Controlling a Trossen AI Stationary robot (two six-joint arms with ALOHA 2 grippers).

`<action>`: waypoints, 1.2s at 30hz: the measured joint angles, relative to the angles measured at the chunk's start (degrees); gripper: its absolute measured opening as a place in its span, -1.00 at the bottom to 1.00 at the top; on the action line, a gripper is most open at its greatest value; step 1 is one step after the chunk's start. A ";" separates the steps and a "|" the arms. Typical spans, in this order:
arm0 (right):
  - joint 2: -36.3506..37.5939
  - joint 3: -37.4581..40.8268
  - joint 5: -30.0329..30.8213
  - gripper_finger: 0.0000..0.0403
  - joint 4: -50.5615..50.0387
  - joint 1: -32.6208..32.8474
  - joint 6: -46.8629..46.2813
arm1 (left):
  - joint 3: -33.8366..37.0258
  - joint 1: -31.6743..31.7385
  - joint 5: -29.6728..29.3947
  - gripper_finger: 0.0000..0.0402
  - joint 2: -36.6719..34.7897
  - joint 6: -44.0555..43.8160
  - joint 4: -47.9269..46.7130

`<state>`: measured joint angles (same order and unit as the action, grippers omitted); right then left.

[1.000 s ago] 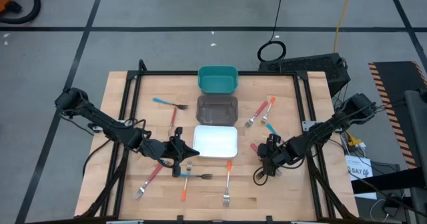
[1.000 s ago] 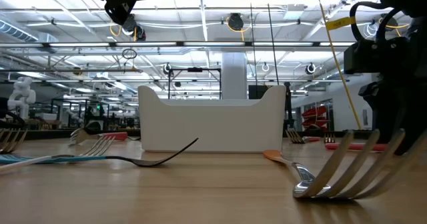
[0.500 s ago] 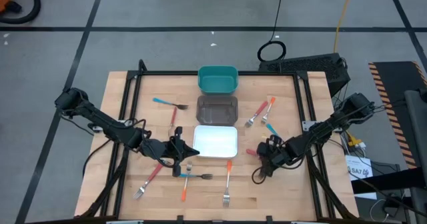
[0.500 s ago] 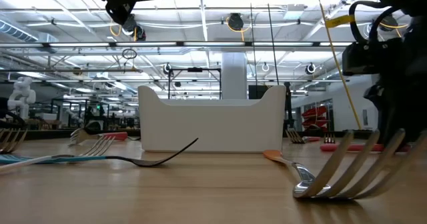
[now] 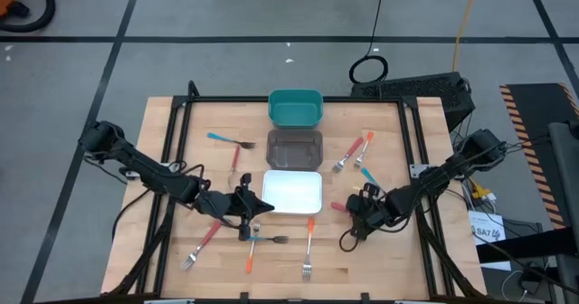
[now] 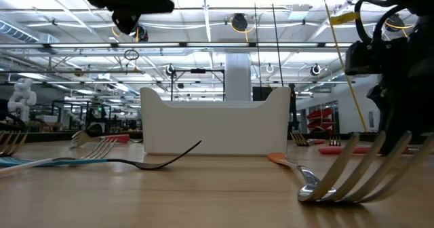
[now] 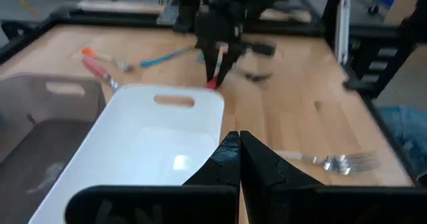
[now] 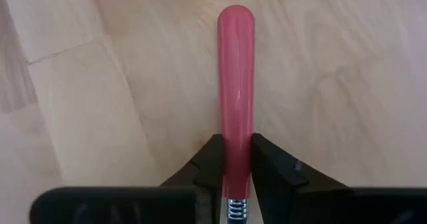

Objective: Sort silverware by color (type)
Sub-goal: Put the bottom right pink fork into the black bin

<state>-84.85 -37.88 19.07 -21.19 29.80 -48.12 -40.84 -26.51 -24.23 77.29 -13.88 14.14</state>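
Closing in since a second ago, the right gripper [image 8: 233,159] now pinches the red fork [image 8: 236,84] right of the white bin [image 5: 292,193]; the left gripper [image 7: 239,159], shut and empty, hovers at that bin's left edge.

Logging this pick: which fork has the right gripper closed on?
The red-handled fork right of the white bin; the right gripper clamps its handle, the others lie free.

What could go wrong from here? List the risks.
1. The right gripper pinches the red-handled fork low on its thin handle, near the metal end; it may swivel or slip when lifted.
2. The left gripper, shut and empty, hovers beside the white bin; both arms could crowd each other there.
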 joint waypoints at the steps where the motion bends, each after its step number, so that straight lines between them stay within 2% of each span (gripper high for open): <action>1: -0.10 -0.34 0.47 -0.75 0.03 0.00 1.09 | -0.02 0.06 0.00 -1.00 -0.02 0.05 0.19; 5: -0.05 -1.97 2.44 -0.77 0.48 -0.17 4.64 | -0.02 0.10 -0.02 -1.00 0.01 0.15 0.97; 20: 0.08 -7.53 1.90 -0.77 -1.83 -0.07 10.50 | -0.02 0.23 0.00 -1.00 0.01 4.69 3.39; 36: 0.17 -15.47 1.71 -0.77 -9.03 3.49 12.34 | -0.02 0.25 0.02 -1.00 0.01 5.15 3.75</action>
<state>-84.68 -53.34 20.78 -30.23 33.29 -35.78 -40.86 -26.26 -24.21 77.30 -8.73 17.89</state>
